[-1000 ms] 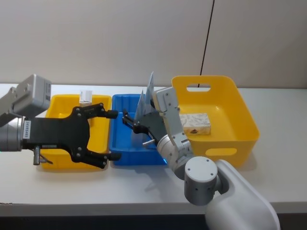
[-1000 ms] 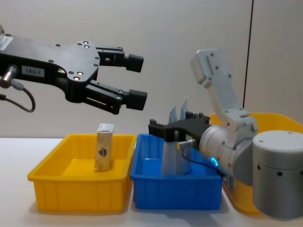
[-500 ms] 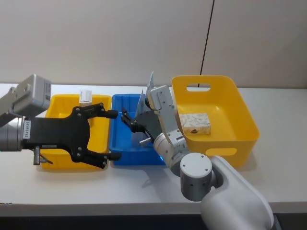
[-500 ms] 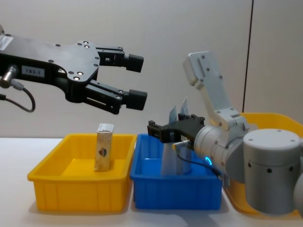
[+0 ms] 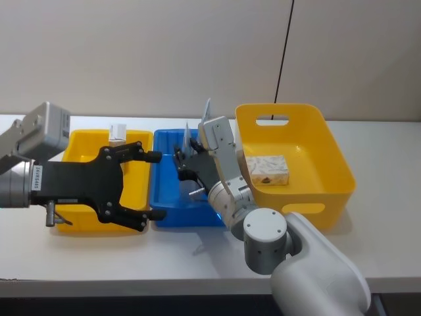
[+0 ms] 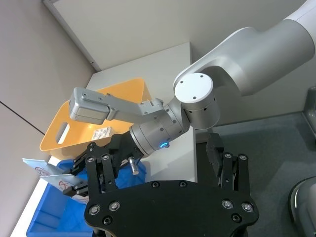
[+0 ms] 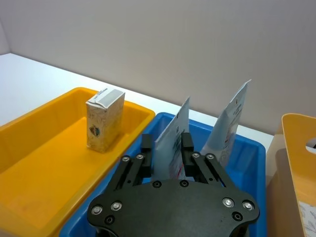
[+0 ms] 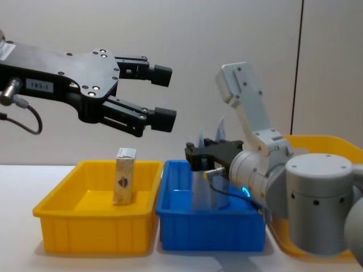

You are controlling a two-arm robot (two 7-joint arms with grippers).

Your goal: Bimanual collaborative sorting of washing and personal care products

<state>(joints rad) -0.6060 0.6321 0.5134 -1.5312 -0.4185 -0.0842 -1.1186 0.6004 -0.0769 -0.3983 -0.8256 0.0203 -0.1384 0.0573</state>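
Blue bin (image 5: 168,209) takes packets: right gripper (image 7: 167,148), jaws closing on a packet standing upright; left gripper (image 5: 146,185) hovers, jaws apart.

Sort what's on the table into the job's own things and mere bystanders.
Job's things:
- tall slim blue-grey packet right gripper is closing on
- second blue-grey packet standing in blue bin
- pale leafy-print carton, upright
- another pale carton, lying flat
- blue plastic bin
- shallow yellow bin
- deep yellow bin

Bystanders:
- none
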